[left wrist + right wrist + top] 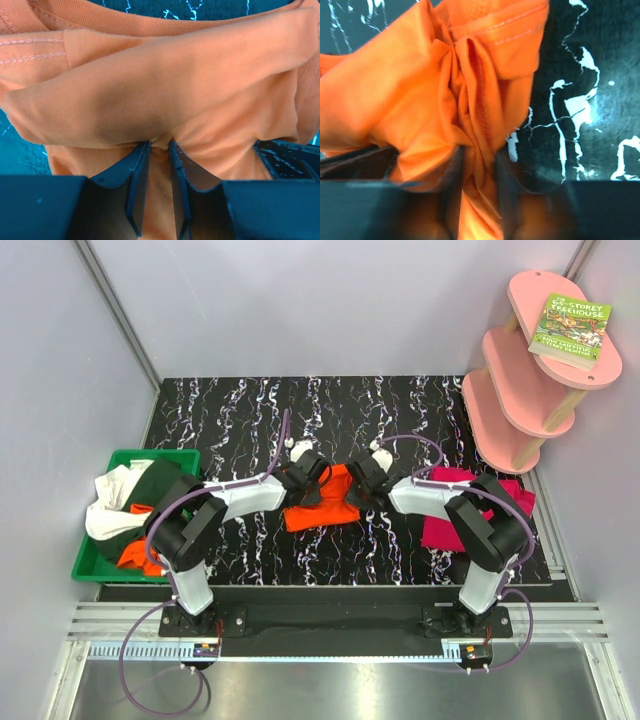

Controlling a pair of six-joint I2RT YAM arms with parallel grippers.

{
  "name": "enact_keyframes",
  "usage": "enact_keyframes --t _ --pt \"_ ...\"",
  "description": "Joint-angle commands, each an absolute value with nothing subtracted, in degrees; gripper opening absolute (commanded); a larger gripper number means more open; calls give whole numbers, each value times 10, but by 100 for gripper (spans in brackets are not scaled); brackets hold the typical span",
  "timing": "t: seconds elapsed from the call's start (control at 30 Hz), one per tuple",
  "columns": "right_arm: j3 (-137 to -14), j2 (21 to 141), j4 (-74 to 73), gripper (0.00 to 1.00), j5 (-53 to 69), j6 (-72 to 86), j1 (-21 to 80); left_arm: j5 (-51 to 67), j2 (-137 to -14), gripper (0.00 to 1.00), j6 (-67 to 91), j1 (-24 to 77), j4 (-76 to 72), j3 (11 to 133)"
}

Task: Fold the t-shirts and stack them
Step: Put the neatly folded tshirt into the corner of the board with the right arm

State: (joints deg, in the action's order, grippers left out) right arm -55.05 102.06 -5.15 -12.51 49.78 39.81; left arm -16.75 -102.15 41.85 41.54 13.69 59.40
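A bright orange t-shirt lies bunched at the middle of the black table. My left gripper is shut on its left part; the left wrist view shows the cloth pinched between the fingers. My right gripper is shut on its right part; the right wrist view shows gathered orange folds between blurred fingers. A magenta-pink t-shirt lies on the table at the right, partly under my right arm. White, dark green and orange shirts lie heaped in the green bin.
The green plastic bin sits at the table's left edge. A pink tiered shelf with a book on top stands at the back right. Grey walls close in on both sides.
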Motion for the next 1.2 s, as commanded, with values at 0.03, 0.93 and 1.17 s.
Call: enact_keyframes --t 0.03,0.93,1.17 --pt "-502 1049 -142 9 -137 504 399 -159 -1019 28 424 415 171 577" --pt "-672 801 -363 0 -332 359 420 -214 -793 65 450 415 214 535" --pt "-686 739 -444 0 -420 351 419 -201 -738 62 457 415 217 482"
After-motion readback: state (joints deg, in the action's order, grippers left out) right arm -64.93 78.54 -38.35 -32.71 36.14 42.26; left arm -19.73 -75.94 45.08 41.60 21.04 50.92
